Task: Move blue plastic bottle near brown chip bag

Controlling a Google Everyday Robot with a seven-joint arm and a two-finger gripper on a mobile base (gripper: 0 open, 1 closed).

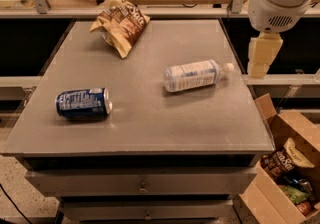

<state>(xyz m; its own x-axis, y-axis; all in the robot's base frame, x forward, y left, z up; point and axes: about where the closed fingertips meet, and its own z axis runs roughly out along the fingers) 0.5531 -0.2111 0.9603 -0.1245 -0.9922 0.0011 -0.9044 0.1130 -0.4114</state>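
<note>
The blue plastic bottle lies on its side right of the table's middle, its white cap pointing right. The brown chip bag lies crumpled at the table's far left. My gripper hangs below the white arm housing at the right, just past the table's right edge, to the right of the bottle's cap and apart from it. It holds nothing that I can see.
A dark blue soda can lies on its side at the table's front left. The grey table has drawers below. An open cardboard box with snack packets stands on the floor at the right. A shelf runs behind the table.
</note>
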